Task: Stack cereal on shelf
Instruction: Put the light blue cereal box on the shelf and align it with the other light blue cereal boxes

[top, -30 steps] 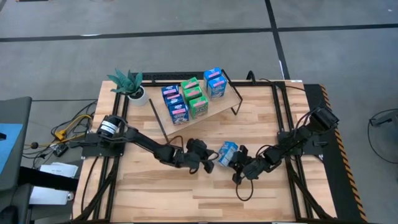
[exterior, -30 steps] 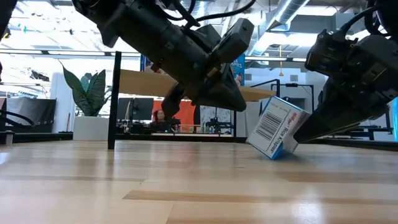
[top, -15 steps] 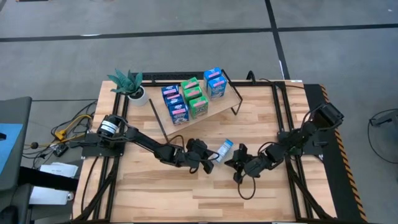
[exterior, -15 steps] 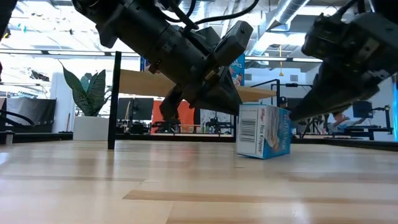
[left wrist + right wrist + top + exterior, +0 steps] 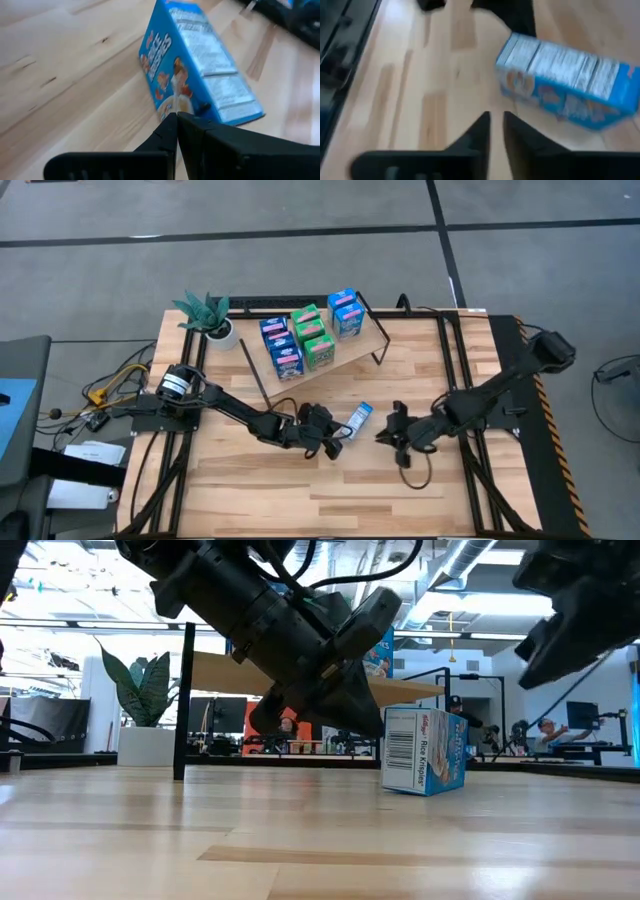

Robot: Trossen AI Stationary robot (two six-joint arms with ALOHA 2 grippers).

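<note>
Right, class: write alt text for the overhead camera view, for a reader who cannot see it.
A blue cereal box lies on the wooden table between two dark robot arms, the left claw and right claw close on either side, neither holding it. Behind, the tilted shelf carries blue and green boxes, beside a potted plant.

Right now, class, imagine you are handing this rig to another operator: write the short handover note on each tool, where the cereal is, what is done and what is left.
Left tool: shut, empty, low over the table right beside the loose blue box.
Right tool: nearly closed, empty, on the box's other side, apart from it.
Cereal: the loose blue box stands on the tabletop between the two tools, held by neither. The other boxes, blue and green, sit on the tilted shelf at the far side.
Done: those boxes are shelved.
Left: grasp the loose box and stack it on the shelf.
</note>
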